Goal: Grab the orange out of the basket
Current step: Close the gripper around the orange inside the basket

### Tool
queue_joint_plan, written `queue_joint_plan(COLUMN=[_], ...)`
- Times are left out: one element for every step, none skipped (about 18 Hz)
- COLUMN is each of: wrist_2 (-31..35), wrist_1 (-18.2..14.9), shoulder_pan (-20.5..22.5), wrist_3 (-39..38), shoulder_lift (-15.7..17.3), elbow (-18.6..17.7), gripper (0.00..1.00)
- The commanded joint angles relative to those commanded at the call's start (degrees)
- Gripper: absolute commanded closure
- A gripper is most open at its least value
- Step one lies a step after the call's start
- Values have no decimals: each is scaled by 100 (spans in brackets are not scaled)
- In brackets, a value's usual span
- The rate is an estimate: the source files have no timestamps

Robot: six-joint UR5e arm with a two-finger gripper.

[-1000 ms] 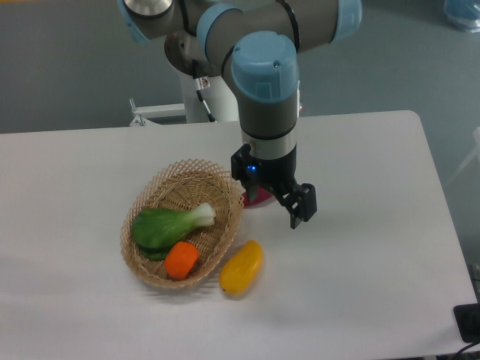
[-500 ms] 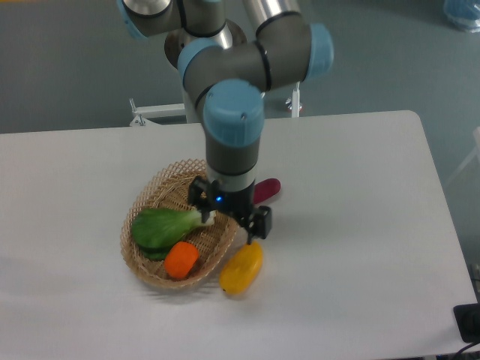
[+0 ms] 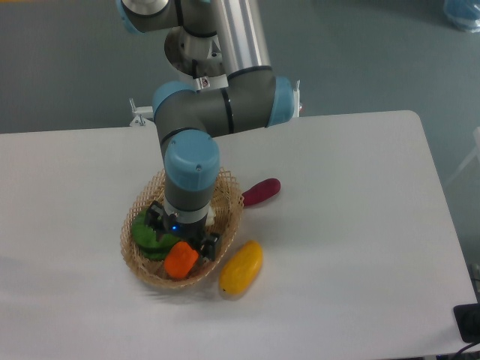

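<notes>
The orange [image 3: 181, 260] lies in the near part of the basket [image 3: 227, 225], touching the green vegetable [image 3: 147, 235] on its left. The tool [image 3: 185, 244] now hangs right over it, fingers spread to either side of the fruit's far edge, wide and not yet gripping. A second ago the tool was out to the right of the basket, over the bench [image 3: 352, 225]; it has swung left across the rim and come down above the basket. That puts the approach nearly done: by my reading, a short drop and a squeeze remain. The yellow fruit [image 3: 241, 267] sits just outside the rim to the right, the dark red piece [image 3: 262, 192] farther off.
</notes>
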Motion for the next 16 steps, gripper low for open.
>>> queue_joint_plan(wrist_2=[17, 18, 18, 18, 18, 26, 26, 26, 26, 26, 26, 26, 35, 35, 35, 35], wrist_1=[17, 26, 35, 44, 44, 44, 53, 53, 53, 53, 53, 44, 53, 53, 79, 79], shoulder_pan=[0, 0, 9, 9, 0, 9, 9, 9, 9, 9, 9, 9, 9, 9, 9, 9], wrist_3=[9, 44, 61, 62, 62, 62, 70, 70, 70, 70, 70, 70, 70, 70, 70, 70], shoulder_lift=[0, -18, -27, -44, -53, -62, -79, -97, -114, -123, -123, -123, -132, -158, -185, -202], elbow=[9, 17, 17, 17, 26, 35, 26, 26, 18, 17, 17, 9, -9, 0, 9, 0], gripper=[0, 0, 0, 0, 0, 0, 0, 0, 0, 0, 0, 0, 0, 0, 0, 0])
